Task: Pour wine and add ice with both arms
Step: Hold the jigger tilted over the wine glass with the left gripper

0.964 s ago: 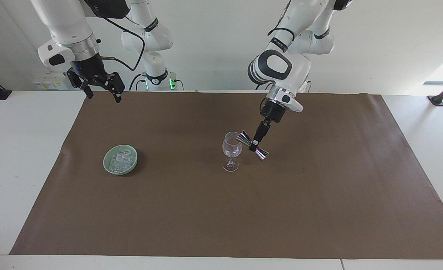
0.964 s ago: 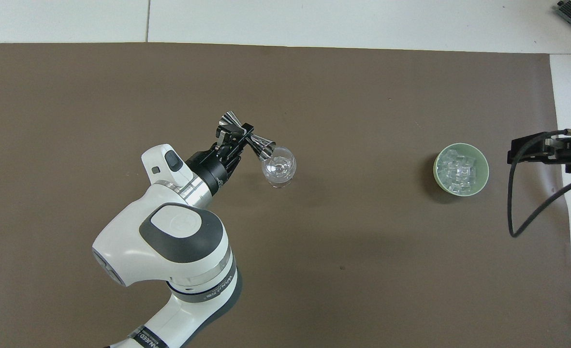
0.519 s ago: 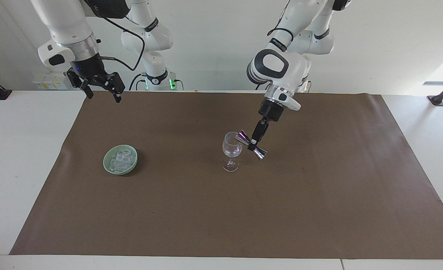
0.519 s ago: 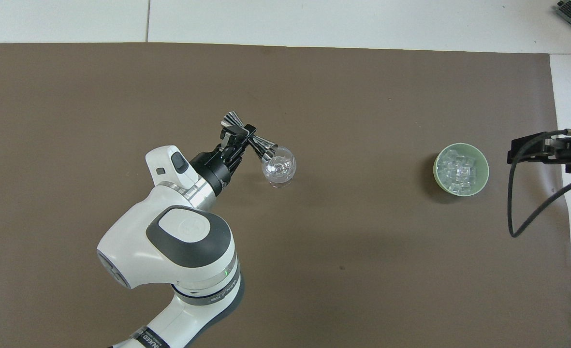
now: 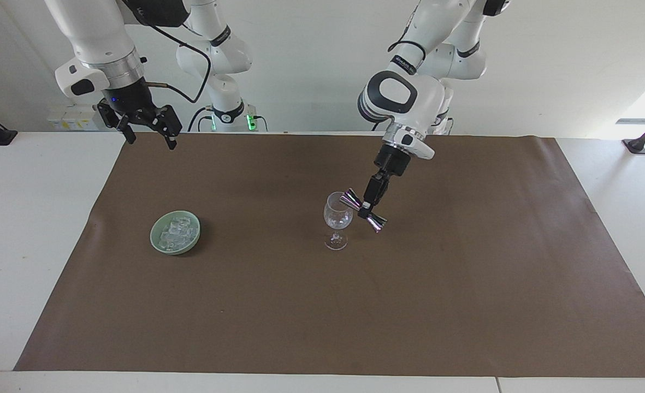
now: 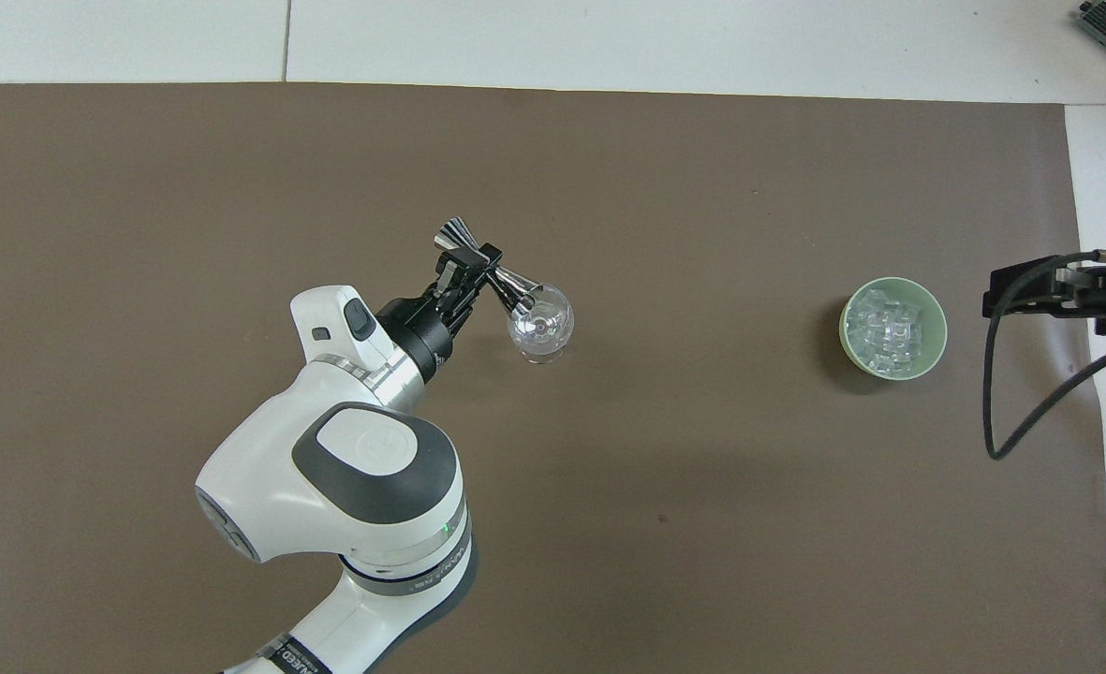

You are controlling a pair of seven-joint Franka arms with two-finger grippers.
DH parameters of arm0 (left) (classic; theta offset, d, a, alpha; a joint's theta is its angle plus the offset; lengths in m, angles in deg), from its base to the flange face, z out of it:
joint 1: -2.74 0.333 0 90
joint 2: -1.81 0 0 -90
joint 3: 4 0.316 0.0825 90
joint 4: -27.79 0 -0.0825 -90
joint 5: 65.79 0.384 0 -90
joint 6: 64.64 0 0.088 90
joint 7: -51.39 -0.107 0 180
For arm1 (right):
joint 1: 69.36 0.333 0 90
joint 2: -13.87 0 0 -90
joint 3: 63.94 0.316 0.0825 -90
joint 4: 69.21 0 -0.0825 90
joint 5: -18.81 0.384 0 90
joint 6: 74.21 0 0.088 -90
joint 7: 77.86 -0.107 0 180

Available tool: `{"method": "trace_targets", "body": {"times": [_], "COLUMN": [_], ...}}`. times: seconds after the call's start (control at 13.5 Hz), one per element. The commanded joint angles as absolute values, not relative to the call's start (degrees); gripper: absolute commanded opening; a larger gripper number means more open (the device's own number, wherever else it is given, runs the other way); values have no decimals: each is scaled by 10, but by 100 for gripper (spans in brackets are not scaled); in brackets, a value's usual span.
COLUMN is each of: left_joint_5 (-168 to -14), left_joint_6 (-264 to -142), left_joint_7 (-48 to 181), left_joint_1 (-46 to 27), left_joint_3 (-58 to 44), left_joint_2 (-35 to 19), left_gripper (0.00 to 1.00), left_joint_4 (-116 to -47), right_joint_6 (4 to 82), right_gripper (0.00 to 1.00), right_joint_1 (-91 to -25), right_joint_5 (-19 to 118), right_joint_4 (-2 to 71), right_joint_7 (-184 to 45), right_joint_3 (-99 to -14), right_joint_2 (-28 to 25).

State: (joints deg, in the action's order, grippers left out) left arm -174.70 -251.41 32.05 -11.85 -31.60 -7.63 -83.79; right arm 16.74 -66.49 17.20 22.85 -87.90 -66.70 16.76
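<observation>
Beside wine glass (image 5: pixel 337 218): left tool (image 5: pixel 367 205) clamping jigger (image 5: pixel 362 209).

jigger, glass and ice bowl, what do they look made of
Jigger: polished metal, probably steel; mirror-like glints. Wine glass: clear glass, mat visible through it. Bowl: smooth pale green, glazed ceramic or plastic, unclear which.

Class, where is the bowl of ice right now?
The green bowl of ice sits on the brown mat, toward the right arm's end, level with the wine glass.
</observation>
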Motion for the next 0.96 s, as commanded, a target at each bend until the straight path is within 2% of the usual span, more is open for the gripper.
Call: {"method": "trace_targets", "body": {"times": [0.0,0.89], "left_joint_5": [-1725,-1687], "left_joint_6": [-2539,-2552], "left_joint_7": [313,307], "left_joint_1": [-131,-140], "left_joint_3": [-310,-310], "left_joint_2": [-87,-91], "left_gripper": [0,0], "left_joint_4": [-823,-813], "right_joint_6": [164,164], "right_gripper": [100,100], "right_joint_1": [-664,-664], "right_joint_5": [170,170], "right_joint_4": [240,240], "right_joint_7": [-864,-864], "right_joint_3": [-669,-669], "right_joint_2": [178,178]}}
